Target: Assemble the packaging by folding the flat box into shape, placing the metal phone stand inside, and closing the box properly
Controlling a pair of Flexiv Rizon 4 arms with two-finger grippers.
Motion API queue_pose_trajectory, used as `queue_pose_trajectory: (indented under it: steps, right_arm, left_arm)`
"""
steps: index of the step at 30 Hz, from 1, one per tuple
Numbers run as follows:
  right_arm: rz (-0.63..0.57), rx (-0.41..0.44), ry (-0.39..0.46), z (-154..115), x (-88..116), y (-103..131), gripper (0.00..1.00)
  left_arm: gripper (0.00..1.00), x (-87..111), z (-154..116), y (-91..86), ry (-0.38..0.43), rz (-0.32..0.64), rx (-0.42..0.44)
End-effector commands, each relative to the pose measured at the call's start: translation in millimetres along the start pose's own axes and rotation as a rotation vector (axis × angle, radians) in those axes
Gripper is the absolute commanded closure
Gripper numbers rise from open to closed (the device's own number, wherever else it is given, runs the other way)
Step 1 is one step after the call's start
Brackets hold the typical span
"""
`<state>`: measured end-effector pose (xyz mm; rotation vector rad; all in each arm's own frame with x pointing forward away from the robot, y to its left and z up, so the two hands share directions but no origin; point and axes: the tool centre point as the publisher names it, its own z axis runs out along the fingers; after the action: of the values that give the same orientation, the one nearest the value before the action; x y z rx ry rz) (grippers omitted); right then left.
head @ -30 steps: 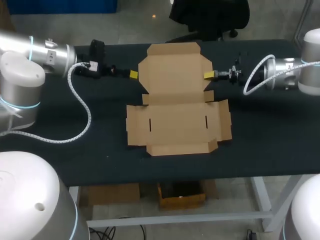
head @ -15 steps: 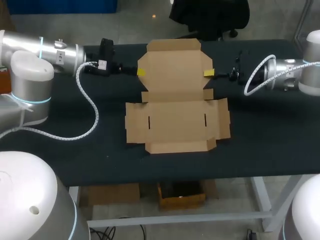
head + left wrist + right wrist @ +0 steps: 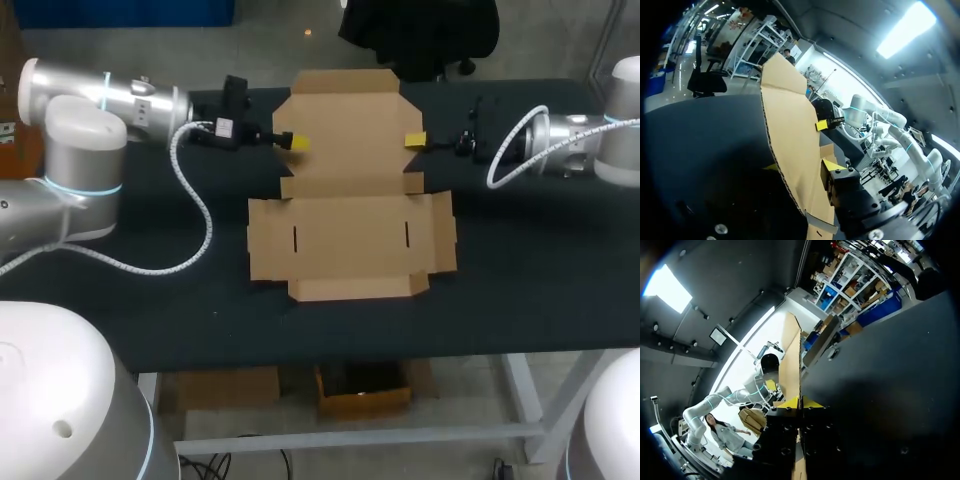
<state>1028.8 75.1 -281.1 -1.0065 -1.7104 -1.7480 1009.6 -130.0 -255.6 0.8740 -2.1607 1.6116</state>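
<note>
**Flat box, far panel gripped at the right side, left tool closing: folding stage**

1. Table (image 3: 540,280). Dark top that carries the work.

2. Box (image 3: 345,240). Brown cardboard, unfolded, lying near the middle of the table. The near half lies flat, with two short slots cut in it and its side flaps spread out. The far panel (image 3: 345,125) is the part being worked. In the wrist views it stands up off the table top.

3. Left tool (image 3: 293,141). Comes in from the left side and is closing on the left edge of the far panel. The cardboard passes between its yellow tips.

4. Right tool (image 3: 414,140). Comes in from the right side and pinches the right edge of the same panel. In its own wrist view the fingertips (image 3: 811,403) sit on either face of the sheet.

5. Phone stand. Not in view.

6. Label (image 3: 225,127). A small white patch on the left tool's body, too small to read. The box shows no print.

Step in hand, as judged: the first stage, shaping the flat box. Nothing is folded into walls yet. The next move calls for both tools to carry the panel evenly, so that the crease bends straight and the sheet does not twist or slip.
</note>
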Motion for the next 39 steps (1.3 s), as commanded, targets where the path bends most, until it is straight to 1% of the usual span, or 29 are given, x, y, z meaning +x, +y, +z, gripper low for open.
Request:
queue_pose_trajectory:
  steps: [1, 9, 16, 25, 27, 30, 39]
  right_arm:
    - [-0.004, -0.001, 0.017, 1.3, -3.6, 1.1, 1.00]
    - [-0.011, 0.001, 0.024, 4.6, -2.9, 3.1, 1.00]
    - [-0.016, 0.002, 0.029, 7.8, -1.0, 3.8, 1.00]
    - [-0.018, 0.006, 0.032, 10.8, 0.1, 4.2, 1.00]
    - [-0.018, 0.006, 0.033, 11.0, 0.0, 4.2, 1.00]
    - [-0.019, 0.005, 0.034, 11.2, 0.0, 4.2, 1.00]
    - [-0.021, 0.004, 0.037, 12.0, 0.8, 4.1, 1.00]
  left_arm:
    - [0.61, -4.8, 5.4, 0.5, 0.022, 0.002, 0.005]
    - [0.64, -2.4, 11.8, -0.5, 0.047, 0.006, 0.008]
    - [0.72, -1.1, 16.0, -2.3, 0.062, 0.014, 0.009]
    - [0.76, -1.4, 18.7, -3.9, 0.076, 0.017, 0.016]
    - [0.82, -1.3, 19.4, -4.3, 0.077, 0.017, 0.017]
    - [0.87, -1.2, 20.1, -4.9, 0.081, 0.018, 0.018]
    - [0.94, -0.4, 23.4, -6.1, 0.092, 0.022, 0.021]
